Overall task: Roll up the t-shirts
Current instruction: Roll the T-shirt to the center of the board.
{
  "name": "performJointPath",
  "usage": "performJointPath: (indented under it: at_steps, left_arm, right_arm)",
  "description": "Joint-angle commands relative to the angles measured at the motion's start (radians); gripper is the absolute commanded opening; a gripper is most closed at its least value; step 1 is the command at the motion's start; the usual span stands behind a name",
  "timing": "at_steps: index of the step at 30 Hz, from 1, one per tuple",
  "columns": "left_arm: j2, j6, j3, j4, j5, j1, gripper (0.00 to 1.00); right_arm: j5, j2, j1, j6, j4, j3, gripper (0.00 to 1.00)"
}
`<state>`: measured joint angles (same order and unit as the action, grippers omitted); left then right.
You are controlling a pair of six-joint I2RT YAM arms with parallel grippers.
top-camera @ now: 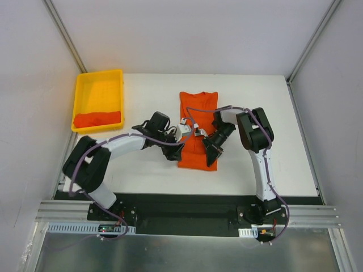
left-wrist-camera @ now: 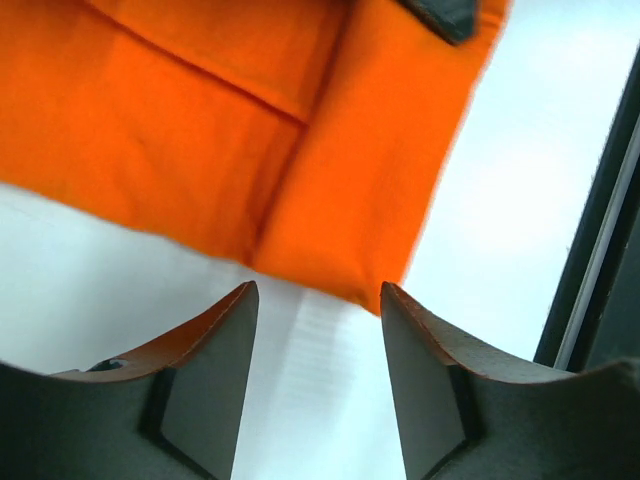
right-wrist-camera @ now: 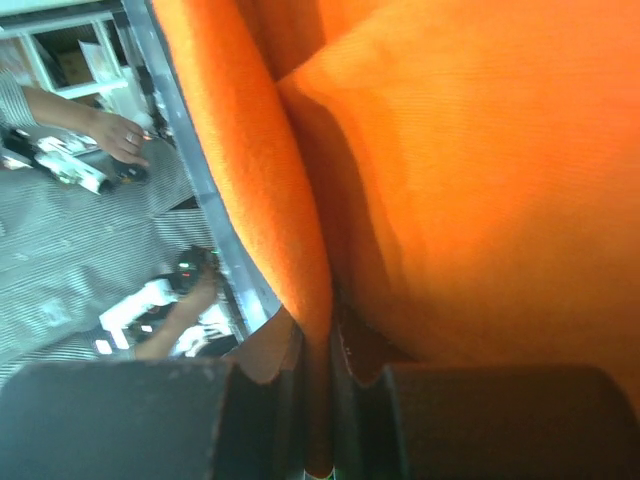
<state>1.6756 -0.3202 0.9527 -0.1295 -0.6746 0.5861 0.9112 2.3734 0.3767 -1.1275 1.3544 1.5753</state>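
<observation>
Now: left gripper [left-wrist-camera: 318,292] jaws spread, empty; t-shirt [left-wrist-camera: 250,130] hem corner lies just ahead of them. Right gripper [right-wrist-camera: 318,335] jaws pinch a hem fold between them. Left should take its corner level with the right's, then both roll evenly.

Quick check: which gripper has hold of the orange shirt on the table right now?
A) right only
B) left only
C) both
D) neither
A: in the right wrist view the right gripper is pinched shut on a fold of the shirt, while the left gripper stands open just short of the shirt's corner, with only bare table between its fingers.
</observation>
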Motion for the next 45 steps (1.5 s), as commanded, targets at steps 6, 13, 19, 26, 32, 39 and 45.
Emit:
performJointPath:
  at_steps: [6, 13, 19, 26, 32, 39, 45]
  left_arm:
    - [-0.324, -0.448, -0.295, 0.214, 0.23, 0.221, 0.59]
    - [-0.249, -0.539, -0.342, 0.39, 0.326, 0.313, 0.61]
    - [-0.153, -0.617, -0.359, 0.447, 0.409, 0.354, 0.6]
    - [-0.08, -0.77, -0.377, 0.37, 0.431, 0.388, 0.15]
    - [-0.073, -0.78, -0.35, 0.269, 0.379, 0.399, 0.0]
    - [-0.074, -0.62, -0.188, 0.051, 0.187, 0.357, 0.0]
    - [-0.063, -0.545, -0.051, -0.076, -0.029, 0.295, 0.0]
  right_arm:
    - [-0.032, 0.076, -0.002, 0.132, 0.107, 0.088, 0.08]
    - [-0.034, 0.075, -0.002, 0.143, 0.098, 0.081, 0.08]
    - [-0.032, 0.066, -0.002, 0.138, 0.091, 0.072, 0.08]
    - [-0.003, 0.003, -0.015, 0.069, 0.084, 0.023, 0.22]
    - [0.081, -0.233, -0.172, 0.029, 0.103, 0.066, 0.96]
    - [-0.455, -1.088, -0.346, 0.299, -0.751, -0.373, 0.96]
    - [-0.328, -1.445, -0.286, 0.22, -1.159, -0.697, 0.96]
